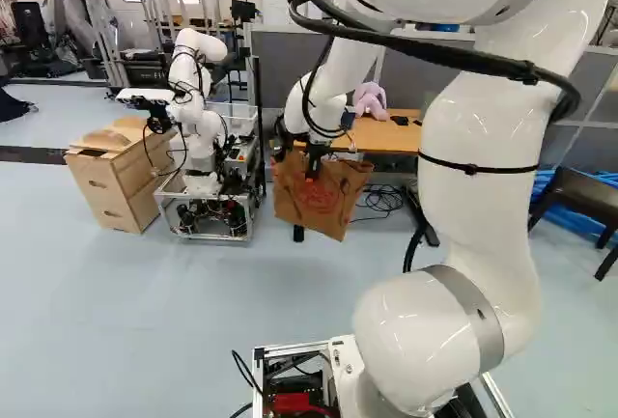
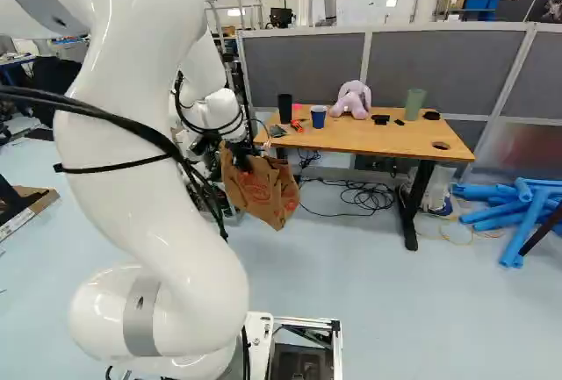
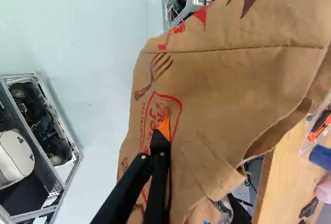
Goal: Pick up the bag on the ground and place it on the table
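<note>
In the left base view my gripper (image 1: 314, 161) is at the upper edge of the brown paper bag (image 1: 317, 204), which hangs tilted off the floor. The right base view shows the same bag (image 2: 263, 192) just short of the left end of the wooden table (image 2: 386, 138), below its top. Seen from the wrist, the gripper (image 3: 163, 135) is shut on the bag (image 3: 227, 84), one orange pad showing against the paper; the other finger's tip is largely hidden. The bag's open mouth faces the table edge (image 3: 276, 182).
On the table stand a black cup (image 2: 284, 108), a blue cup (image 2: 318, 117), a pink plush toy (image 2: 353, 99) and a green cup (image 2: 414, 103). Another robot (image 1: 201, 119) stands beside wooden drawers (image 1: 111, 181). Cables (image 2: 364, 196) lie under the table, blue tubes (image 2: 518, 209) to its right.
</note>
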### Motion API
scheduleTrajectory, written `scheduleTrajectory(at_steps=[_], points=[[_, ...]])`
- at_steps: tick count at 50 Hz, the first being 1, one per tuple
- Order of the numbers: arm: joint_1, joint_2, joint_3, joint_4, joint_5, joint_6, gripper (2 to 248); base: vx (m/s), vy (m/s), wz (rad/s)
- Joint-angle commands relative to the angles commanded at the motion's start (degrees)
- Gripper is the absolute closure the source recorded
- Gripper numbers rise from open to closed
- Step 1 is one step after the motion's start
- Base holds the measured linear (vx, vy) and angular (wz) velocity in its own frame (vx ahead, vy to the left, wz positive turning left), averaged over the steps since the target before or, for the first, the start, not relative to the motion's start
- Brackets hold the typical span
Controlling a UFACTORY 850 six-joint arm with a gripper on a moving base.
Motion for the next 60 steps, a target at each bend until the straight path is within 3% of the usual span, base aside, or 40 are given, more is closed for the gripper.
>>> scheduleTrajectory(at_steps=[60], points=[[-1.5, -0.6, -12.1, 0.0, -16.5, 0.0, 232, 0.0, 0.0, 0.0]])
